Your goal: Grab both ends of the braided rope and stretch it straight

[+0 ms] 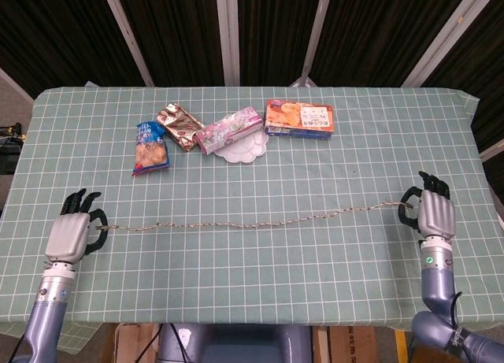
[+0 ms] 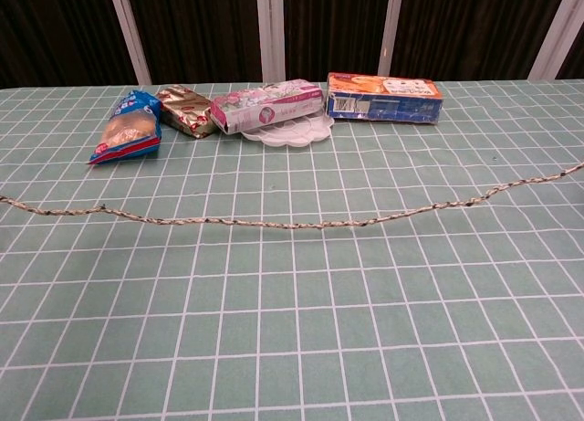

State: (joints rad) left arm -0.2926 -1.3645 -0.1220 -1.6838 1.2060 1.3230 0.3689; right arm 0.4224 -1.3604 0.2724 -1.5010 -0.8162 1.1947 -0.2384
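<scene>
The braided rope (image 1: pixel 252 221) lies nearly straight across the green checked table (image 1: pixel 260 268), with only slight waves; in the chest view the rope (image 2: pixel 274 223) runs from edge to edge. My left hand (image 1: pixel 72 234) grips the rope's left end near the table's left edge. My right hand (image 1: pixel 431 212) holds the right end near the right edge. Neither hand shows in the chest view.
At the back of the table lie a blue snack bag (image 1: pixel 150 147), a brown packet (image 1: pixel 179 125), a pink box (image 1: pixel 228 129) on a white plate (image 1: pixel 242 150), and an orange box (image 1: pixel 298 117).
</scene>
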